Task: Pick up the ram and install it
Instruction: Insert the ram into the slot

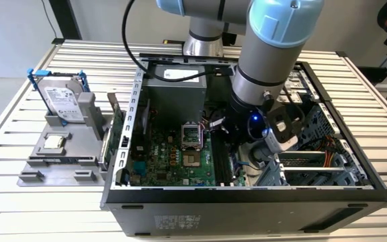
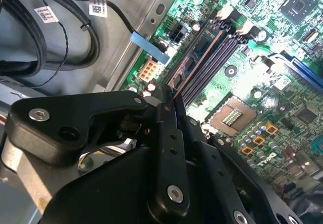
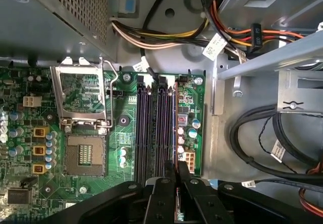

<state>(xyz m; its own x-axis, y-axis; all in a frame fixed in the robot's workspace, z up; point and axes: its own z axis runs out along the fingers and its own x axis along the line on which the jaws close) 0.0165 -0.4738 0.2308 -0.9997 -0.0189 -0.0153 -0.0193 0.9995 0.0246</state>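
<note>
While fingers (image 3: pixel 162 188) clamp it, ram (image 3: pixel 174 128) seemingly sits slotted.

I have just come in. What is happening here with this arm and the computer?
The robot arm is reaching down inside the open computer case. Its hand is shut on the ram, which it holds on edge, lined up along the memory slots of the motherboard, on the side nearest the board's edge. Whether the ram is already seated cannot be told. A hard drive stands outside the case, on the exterior view's left.
</note>
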